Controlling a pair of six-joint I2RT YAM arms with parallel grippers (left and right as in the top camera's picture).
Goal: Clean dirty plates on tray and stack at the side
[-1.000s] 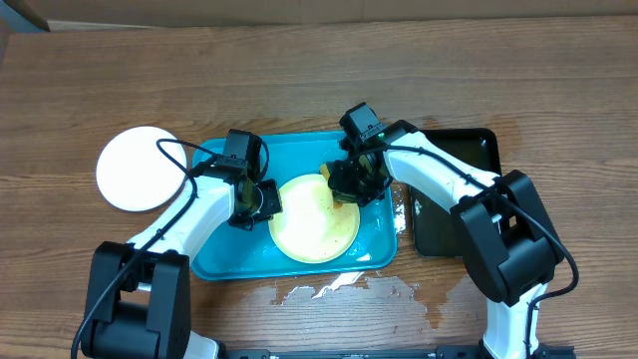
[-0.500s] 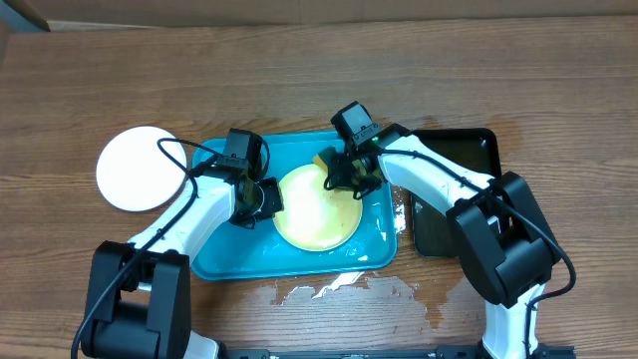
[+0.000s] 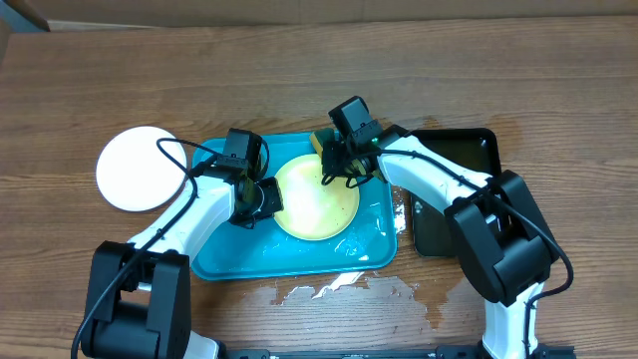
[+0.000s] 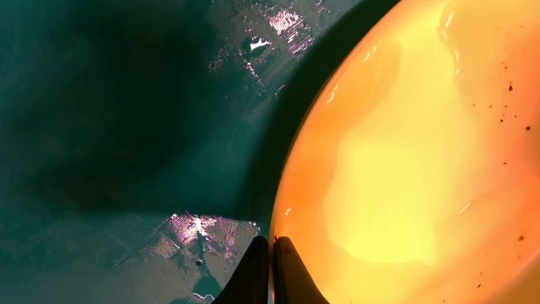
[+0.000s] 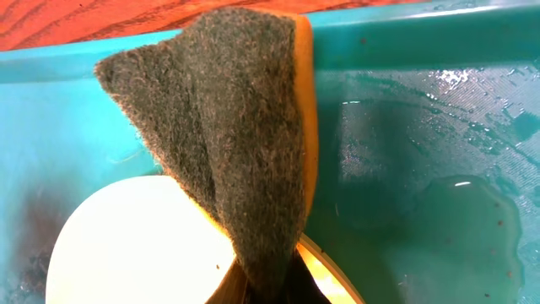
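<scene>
Viewed from above the desk (image 3: pixel 558 90), the pale yellow plate (image 3: pixel 316 196) is lying inside the turquoise tray (image 3: pixel 224 254), toward its right half, while a white plate (image 3: pixel 140 168) is sitting on the bare wood just left of the tray. The left gripper (image 3: pixel 263 199) is pinching the yellow plate's left rim, jaws pressed together on the thin edge. The right gripper (image 3: pixel 339 170) is holding a sponge (image 5: pixel 236 143), jaws clamped on its lower end, over the plate's far rim by the tray's back wall. Water (image 5: pixel 468 211) is pooling on the tray floor, and a black tray (image 3: pixel 454 214) is lying just to the right.
</scene>
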